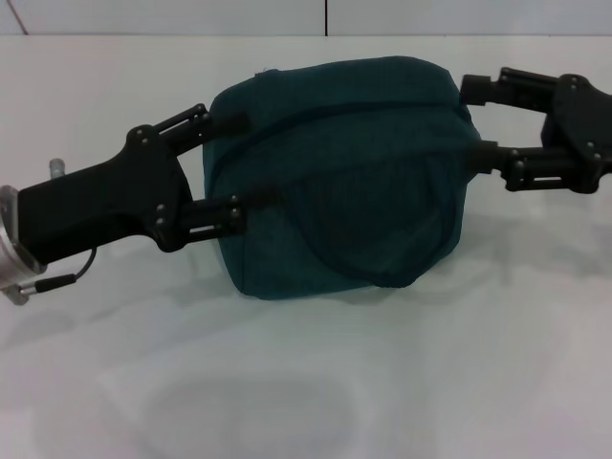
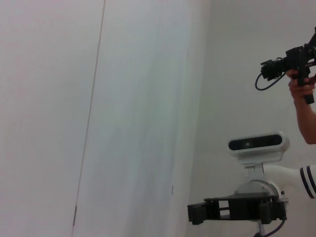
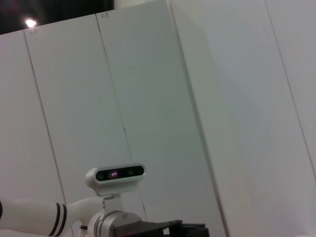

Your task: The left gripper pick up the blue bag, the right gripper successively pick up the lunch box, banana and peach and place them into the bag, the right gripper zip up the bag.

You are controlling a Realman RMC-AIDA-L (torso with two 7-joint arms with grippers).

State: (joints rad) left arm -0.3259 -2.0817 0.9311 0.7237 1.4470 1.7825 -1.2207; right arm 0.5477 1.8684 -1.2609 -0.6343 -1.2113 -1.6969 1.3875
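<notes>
The blue bag (image 1: pixel 339 177) sat on the table (image 1: pixel 287 382), left gripper (image 1: pixel 229 167) and right gripper (image 1: pixel 473 129) spread, held above its ends.

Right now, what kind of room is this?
Probably a robot lab: a plain white table, two black robot grippers at a teal fabric bag, and bare white wall panels.

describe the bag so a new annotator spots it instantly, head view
On the white table, look to the middle, between the two black grippers reaching in from either side. The blue bag is the bulky, dark teal fabric pouch there, with the left gripper and right gripper at its ends. It is the only soft, coloured object in view.
</notes>
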